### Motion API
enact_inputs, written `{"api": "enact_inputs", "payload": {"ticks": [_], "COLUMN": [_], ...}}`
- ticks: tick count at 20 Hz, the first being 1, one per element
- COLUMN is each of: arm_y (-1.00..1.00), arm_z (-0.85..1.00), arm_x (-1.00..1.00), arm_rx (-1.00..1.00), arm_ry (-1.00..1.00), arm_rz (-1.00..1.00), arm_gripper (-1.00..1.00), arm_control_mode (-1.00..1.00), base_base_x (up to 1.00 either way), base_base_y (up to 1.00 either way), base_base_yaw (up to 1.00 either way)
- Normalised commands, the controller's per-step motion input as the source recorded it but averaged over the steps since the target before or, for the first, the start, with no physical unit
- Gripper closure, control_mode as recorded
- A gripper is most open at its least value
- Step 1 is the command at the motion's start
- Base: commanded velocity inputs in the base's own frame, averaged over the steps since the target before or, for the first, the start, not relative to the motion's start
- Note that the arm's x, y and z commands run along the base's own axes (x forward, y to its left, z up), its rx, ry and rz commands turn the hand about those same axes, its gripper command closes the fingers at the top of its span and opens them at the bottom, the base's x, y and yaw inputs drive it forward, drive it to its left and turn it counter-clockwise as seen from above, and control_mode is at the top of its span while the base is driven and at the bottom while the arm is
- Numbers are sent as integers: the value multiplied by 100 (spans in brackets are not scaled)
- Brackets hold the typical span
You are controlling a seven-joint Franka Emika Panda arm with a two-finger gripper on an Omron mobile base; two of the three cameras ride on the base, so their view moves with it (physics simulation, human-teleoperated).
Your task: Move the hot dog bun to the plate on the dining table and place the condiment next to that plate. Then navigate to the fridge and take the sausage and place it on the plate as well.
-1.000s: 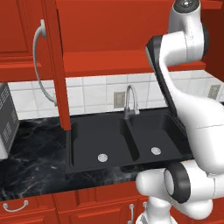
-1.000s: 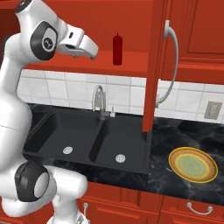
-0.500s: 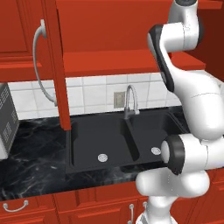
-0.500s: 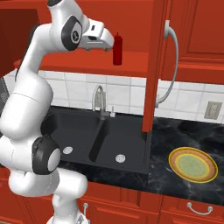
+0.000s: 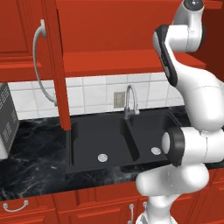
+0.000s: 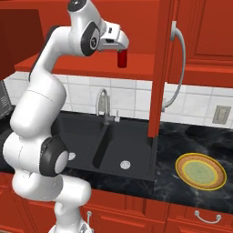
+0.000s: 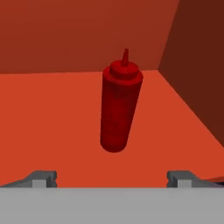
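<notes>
Since the earlier frames, the white arm has swung toward the open red cabinet, bringing the two-finger gripper [image 6: 121, 47] up to the slim dark red squeeze bottle of condiment [image 6: 121, 59]; the base cameras have not shifted.

Left base view, left to right: a grey appliance [image 5: 5, 122] sits at the left edge of the black marble counter [image 5: 35, 153]. An open red cabinet door [image 5: 59, 65] with a curved grey handle [image 5: 40, 65] hangs above the black double sink [image 5: 113, 140]. A steel faucet [image 5: 130, 101] stands behind the sink.

Right base view, left to right: the gripper is level with the red cabinet shelf [image 6: 68, 64], directly above and in front of the bottle, hiding its upper part. The yellow-rimmed plate with a greenish centre [image 6: 200, 170] lies on the counter at right.

Hand view: the bottle [image 7: 119, 107] stands upright on the shelf, near the right inner wall. The two grey fingertips [image 7: 43, 178] are spread wide apart and empty. The bottle is centred between the jaws but ahead of them, not touching either.
</notes>
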Motion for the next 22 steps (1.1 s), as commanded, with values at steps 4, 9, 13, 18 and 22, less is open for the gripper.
{"api": "enact_inputs", "payload": {"ticks": [4, 9, 13, 18, 22], "arm_y": [0, 0, 0, -6, -11], "arm_z": [-1, -9, -10, -1, 0], "arm_x": [23, 30, 33, 27, 18], "arm_rx": [0, 0, 0, 0, 0], "arm_ry": [-7, -5, -3, -3, -1], "arm_rz": [0, 0, 0, 0, 0], "arm_gripper": [-100, -100, -100, -100, -100], "arm_control_mode": [-100, -100, -100, -100, -100], "base_base_x": [0, 0, 0, 0, 0], "base_base_y": [0, 0, 0, 0, 0], "base_base_yaw": [0, 0, 0, 0, 0]}}
